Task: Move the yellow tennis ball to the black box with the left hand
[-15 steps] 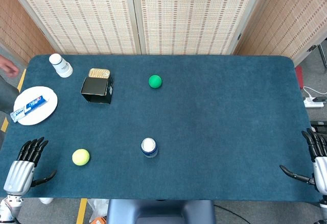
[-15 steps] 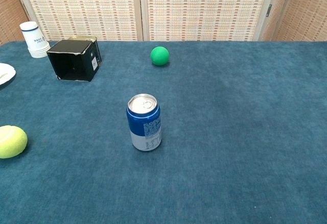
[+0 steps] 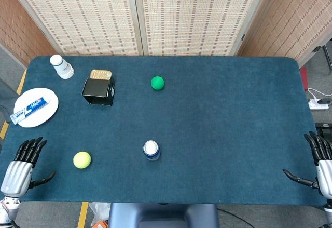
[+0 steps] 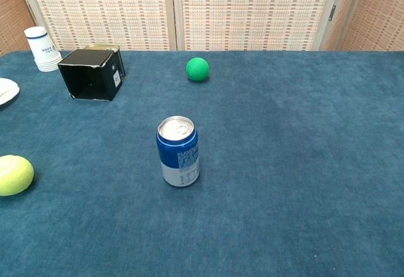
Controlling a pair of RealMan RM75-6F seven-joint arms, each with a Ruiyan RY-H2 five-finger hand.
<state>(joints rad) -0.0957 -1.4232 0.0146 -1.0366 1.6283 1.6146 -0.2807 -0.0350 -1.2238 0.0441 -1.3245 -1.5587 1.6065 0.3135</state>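
Observation:
The yellow tennis ball [image 3: 82, 159] [image 4: 12, 175] lies on the blue table near the front left. The black box [image 3: 98, 91] [image 4: 92, 74] lies on its side further back, its open mouth facing the front. My left hand [image 3: 21, 166] hovers at the front left corner, left of the ball and apart from it, fingers spread and holding nothing. At the front right edge my right hand [image 3: 320, 164] is also open and empty. Neither hand shows in the chest view.
A blue can [image 3: 151, 149] [image 4: 178, 151] stands right of the ball. A green ball [image 3: 157, 82] [image 4: 197, 69] lies at mid-back. A white plate [image 3: 44, 118] with a toothpaste tube, a stack of white paper cups and a gold tin [image 3: 100, 74] sit at the left.
My left hand has drawn slightly back toward the table's front left corner. A person's hand at the far left edge has left the view.

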